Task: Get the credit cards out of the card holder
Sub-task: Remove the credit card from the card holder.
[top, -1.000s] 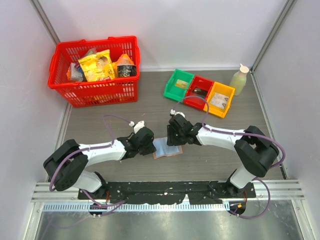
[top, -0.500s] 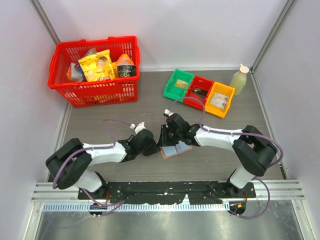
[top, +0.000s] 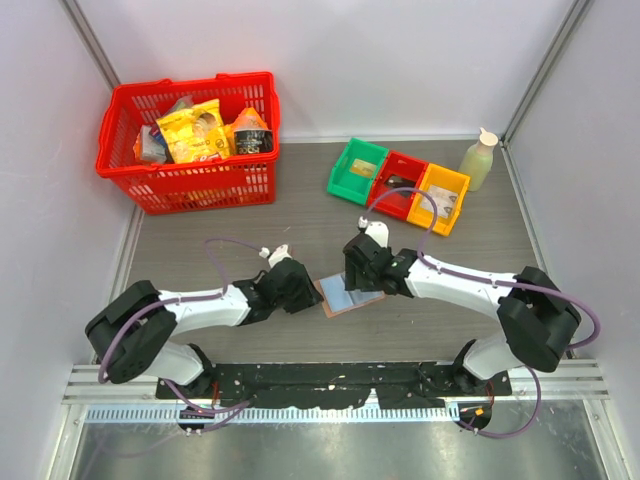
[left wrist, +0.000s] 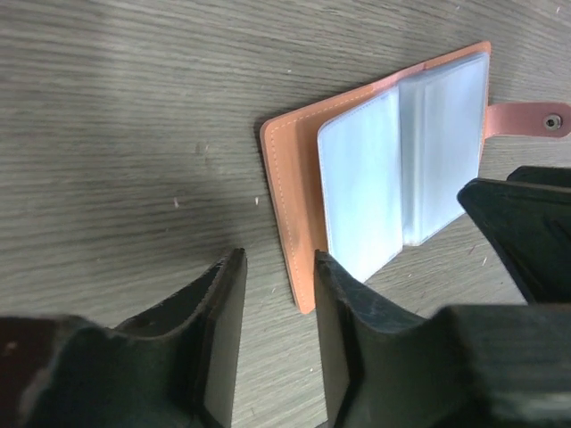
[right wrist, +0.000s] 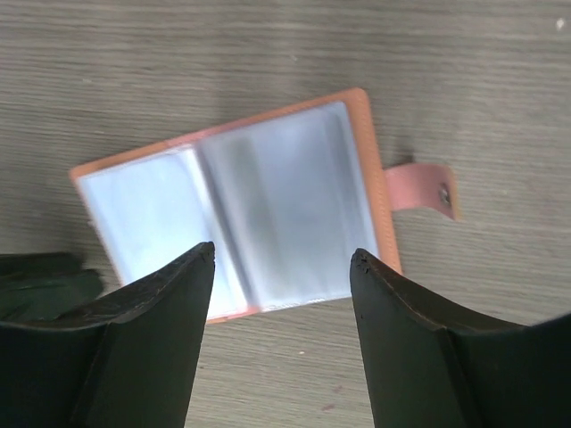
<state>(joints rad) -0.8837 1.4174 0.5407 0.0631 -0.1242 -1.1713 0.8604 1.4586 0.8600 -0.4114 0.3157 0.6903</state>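
Note:
The card holder (top: pixel 348 301) lies open and flat on the table between my two grippers. Its tan cover (left wrist: pixel 290 178) faces down and its pale blue-grey sleeves (right wrist: pixel 277 201) face up. The snap tab (right wrist: pixel 421 191) sticks out to one side. I cannot tell the credit cards apart from the sleeves. My left gripper (top: pixel 304 293) is open by a narrow gap and empty (left wrist: pixel 278 259), with the holder's left edge just past its tips. My right gripper (top: pixel 358 283) is wide open and empty (right wrist: pixel 282 253), hovering over the holder's near edge.
A red basket (top: pixel 190 185) of groceries stands at the back left. Green, red and yellow bins (top: pixel 398 185) stand at the back right, with a pale green bottle (top: pixel 479 160) beside them. White walls close in the sides and back.
My right gripper has moved right and back off the card holder, which now lies flat and open. The left gripper has stayed at its left edge.

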